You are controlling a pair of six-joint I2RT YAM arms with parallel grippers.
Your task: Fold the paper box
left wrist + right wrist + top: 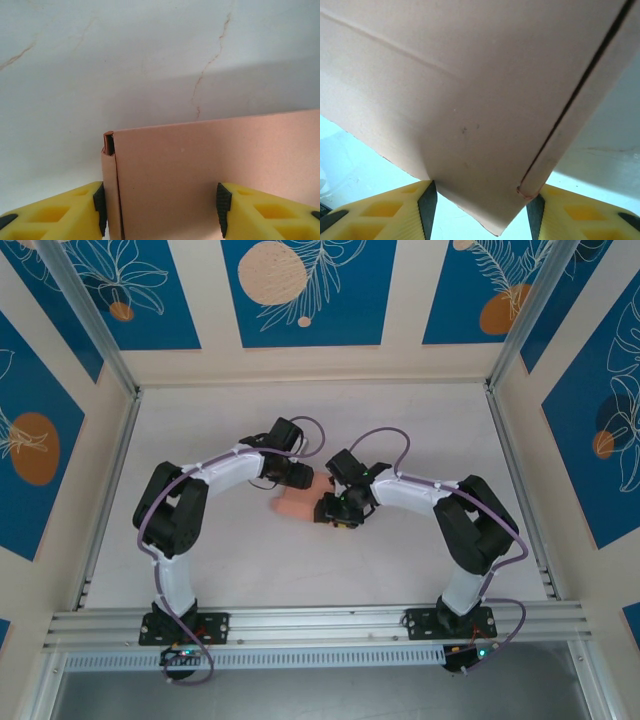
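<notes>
Two tools converge on the paper box point(296, 502), which sits near the middle of the desk point(420, 430), between the arms.

Left tool point(303, 478): released, jaws spread wide, at the far edge of the box. In the left wrist view its yellow fingers point(55, 215) straddle a flat salmon-pink face. The left black pad point(100, 207) lies just beside a folded edge with a narrow open slot. The face runs on past the right pad.

Right tool point(333, 508): released, jaws likewise spread, at the right end of the box. In the right wrist view a corner of the box points down between the fingers. A crease crosses the panel, and a dark seam runs near the right finger.
</notes>
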